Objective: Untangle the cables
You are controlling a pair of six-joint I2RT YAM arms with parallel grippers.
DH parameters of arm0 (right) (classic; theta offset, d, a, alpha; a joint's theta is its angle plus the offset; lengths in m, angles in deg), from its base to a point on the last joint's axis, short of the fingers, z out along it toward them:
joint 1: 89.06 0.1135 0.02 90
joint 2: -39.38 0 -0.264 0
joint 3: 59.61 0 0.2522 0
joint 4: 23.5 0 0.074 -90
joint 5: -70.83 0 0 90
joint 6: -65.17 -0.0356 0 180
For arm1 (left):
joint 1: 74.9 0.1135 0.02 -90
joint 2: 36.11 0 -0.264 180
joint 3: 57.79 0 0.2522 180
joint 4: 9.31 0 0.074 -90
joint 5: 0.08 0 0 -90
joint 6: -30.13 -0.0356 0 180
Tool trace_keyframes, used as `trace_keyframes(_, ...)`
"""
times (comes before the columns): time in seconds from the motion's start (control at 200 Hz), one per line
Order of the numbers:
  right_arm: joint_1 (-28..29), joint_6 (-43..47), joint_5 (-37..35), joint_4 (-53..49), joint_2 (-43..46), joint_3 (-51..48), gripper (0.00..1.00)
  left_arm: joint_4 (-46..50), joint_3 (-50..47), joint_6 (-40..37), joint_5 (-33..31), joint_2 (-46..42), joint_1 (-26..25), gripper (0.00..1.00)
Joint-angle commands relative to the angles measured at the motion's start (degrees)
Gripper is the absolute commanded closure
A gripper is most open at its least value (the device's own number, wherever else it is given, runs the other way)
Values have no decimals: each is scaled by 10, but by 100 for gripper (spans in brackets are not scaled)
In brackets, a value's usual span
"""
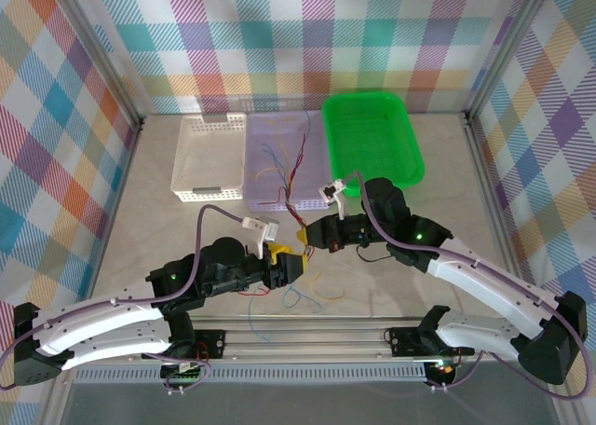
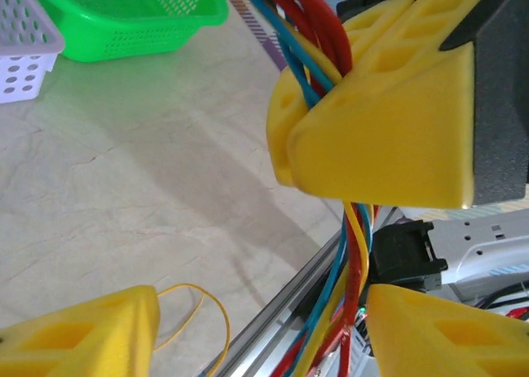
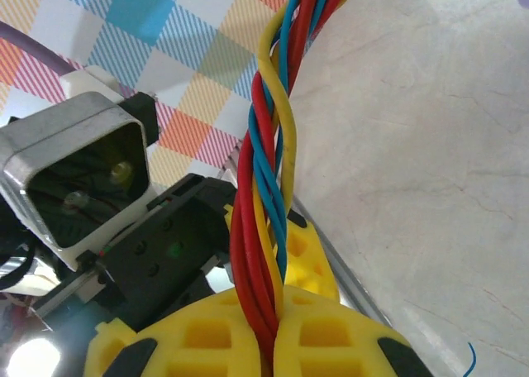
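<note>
Twisted red, blue and yellow thin-wire cable bundle (image 3: 269,170) clamped in right gripper (image 3: 273,323), both ends cut off, left gripper (image 2: 263,311) jaws apart astride bundle, contact unclear

I find no text, label, brand name, number or sign that I can read in any of my camera views from here.
</note>
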Motion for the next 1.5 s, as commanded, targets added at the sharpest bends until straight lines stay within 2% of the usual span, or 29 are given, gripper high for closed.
trace_keyframes(0.0, 0, -20, 24, 44, 10, -7, 100, -51, -16, -4, 20, 1, -7, 44)
trace_keyframes(0.26, 0, -42, 35, 81, 15, -23, 100, -83, -36, 8, 27, -3, -7, 62)
trace_keyframes(0.465, 0, -42, 33, 85, 27, -29, 100, -84, -48, 16, 11, -18, -7, 100)
trace_keyframes(0.54, 0, -38, 24, 76, 35, -30, 100, -83, -53, 19, 4, -26, -7, 100)
trace_keyframes(0.72, 0, -26, -2, 54, 62, -36, 80, -69, -67, 34, -25, -40, -7, 100)
trace_keyframes(0.83, 0, -22, -14, 41, 75, -41, 63, -66, -70, 40, -37, -39, -7, 100)
trace_keyframes(0.915, 0, -13, -23, 32, 87, -46, 58, -63, -69, 40, -44, -37, -8, 100)
trace_keyframes(1.225, 0, 27, -45, 4, 69, -74, 54, -53, -56, 32, -41, -32, -7, 100)
trace_keyframes(1.495, 4, 12, -10, 56, 33, -107, 61, -47, -53, 33, -46, -32, -7, 100)
